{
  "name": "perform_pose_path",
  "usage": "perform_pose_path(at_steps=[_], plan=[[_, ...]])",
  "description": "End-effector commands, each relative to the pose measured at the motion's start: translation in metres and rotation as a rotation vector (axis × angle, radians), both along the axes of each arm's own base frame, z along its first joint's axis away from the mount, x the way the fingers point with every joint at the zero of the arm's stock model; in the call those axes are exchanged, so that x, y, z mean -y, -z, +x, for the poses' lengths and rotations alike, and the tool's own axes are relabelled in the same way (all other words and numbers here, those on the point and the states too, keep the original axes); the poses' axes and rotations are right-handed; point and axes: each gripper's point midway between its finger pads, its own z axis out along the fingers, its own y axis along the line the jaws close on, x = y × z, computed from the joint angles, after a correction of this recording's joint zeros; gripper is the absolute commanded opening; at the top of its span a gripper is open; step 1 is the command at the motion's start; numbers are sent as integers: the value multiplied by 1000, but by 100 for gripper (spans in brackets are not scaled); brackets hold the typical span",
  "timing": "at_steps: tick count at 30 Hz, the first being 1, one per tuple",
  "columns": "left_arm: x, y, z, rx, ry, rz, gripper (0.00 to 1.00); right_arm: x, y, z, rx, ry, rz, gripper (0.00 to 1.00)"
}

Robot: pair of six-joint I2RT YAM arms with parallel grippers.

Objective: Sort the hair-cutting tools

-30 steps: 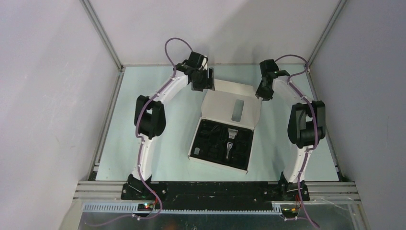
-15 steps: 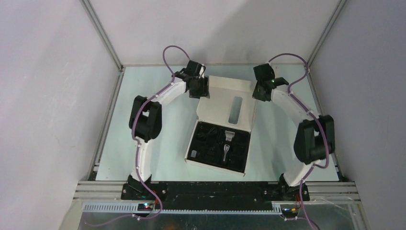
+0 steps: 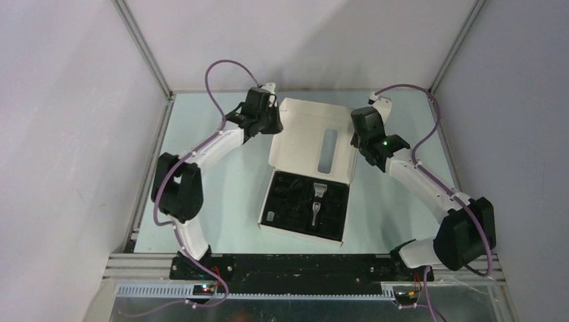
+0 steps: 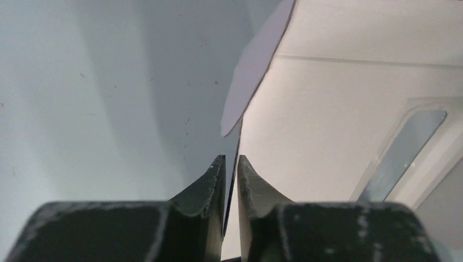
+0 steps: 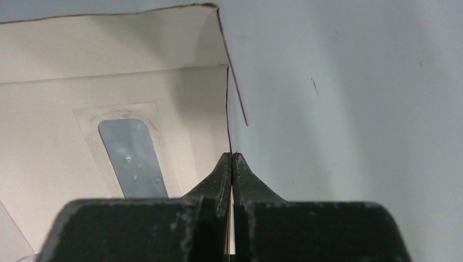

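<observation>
The hair-cutting tools lie as small black pieces in the black insert of the open white box; a clipper's silvery tip shows among them. The lid stands swung back, with a narrow window. My left gripper is at the lid's left edge. In the left wrist view, that gripper has pinched the thin card flap. My right gripper is at the lid's right edge. In the right wrist view, it is shut tight on the card edge.
The pale green tabletop lies bare around the box. Grey walls with aluminium rails close in the back and both sides. Purple cables loop above both wrists.
Both arms have swung outward and higher, and both grippers have closed onto the lid's side edges. The lid now is raised higher. The box has slid slightly left.
</observation>
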Motion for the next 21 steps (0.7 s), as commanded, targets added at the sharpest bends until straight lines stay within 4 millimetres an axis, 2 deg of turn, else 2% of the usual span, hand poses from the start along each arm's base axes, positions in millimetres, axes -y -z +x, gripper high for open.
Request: perform_pose_path(at_steps=[1,2,3,4,5,6,7,9,11,14,16,18,21], plan=[[-1,-52,-7,201,20,-9,11,-8,-34,-5,149,-16,13,0],[-2,-64,-10,242,21,-15,4,-12,-36,-10,169,-33,17,0],[-3,-57,-17,247,33,13,2,-12,-39,-12,180,-41,8,0],[-3,-71,-19,296,34,4,0,-15,-44,-17,203,-57,15,0],[-3,-61,-27,297,58,29,0,-16,-46,-20,212,-66,10,0],[-3,-78,-30,356,62,12,0,-17,-52,-26,228,-77,9,2],[-5,-76,-42,378,84,27,0,-18,-55,-30,235,-89,-4,4],[-5,-88,-49,475,92,7,0,-19,-65,-41,255,-120,-35,12],[-10,-89,-60,517,89,3,0,-24,-78,-54,281,-171,-63,23],[-18,-91,-70,559,73,1,0,-25,-102,-72,334,-263,-109,45],[-24,-85,-77,570,74,15,0,-28,-116,-81,365,-348,-149,56],[-28,-86,-81,584,75,29,0,-33,-130,-89,395,-444,-200,62],[-31,-87,-85,589,76,34,0,-45,-152,-98,446,-580,-283,63]])
